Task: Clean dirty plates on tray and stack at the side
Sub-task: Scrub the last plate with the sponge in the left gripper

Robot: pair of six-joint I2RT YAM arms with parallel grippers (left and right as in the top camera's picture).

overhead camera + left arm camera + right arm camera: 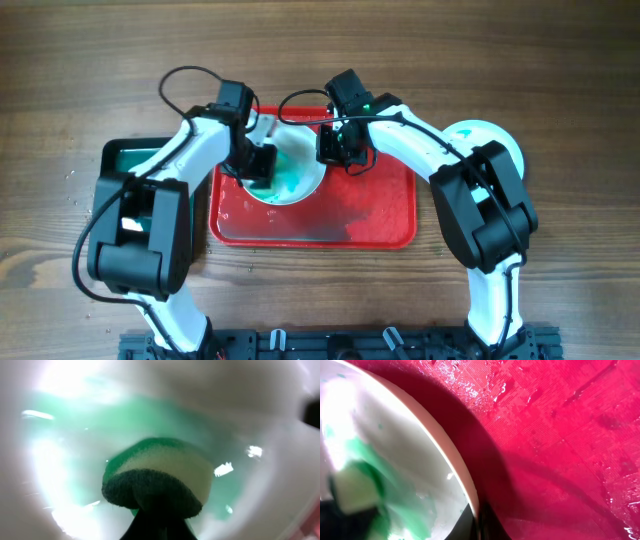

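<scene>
A white plate smeared teal-green lies on the red tray, at its upper left. My left gripper is shut on a green and white sponge, which presses on the plate's inside. My right gripper is shut on the plate's right rim; the sponge shows blurred at the lower left of the right wrist view. Another white plate lies on the table to the right of the tray, partly hidden by my right arm.
A smaller black tray with a green inside sits left of the red tray, under my left arm. The red tray's surface is wet. Wooden table lies all around.
</scene>
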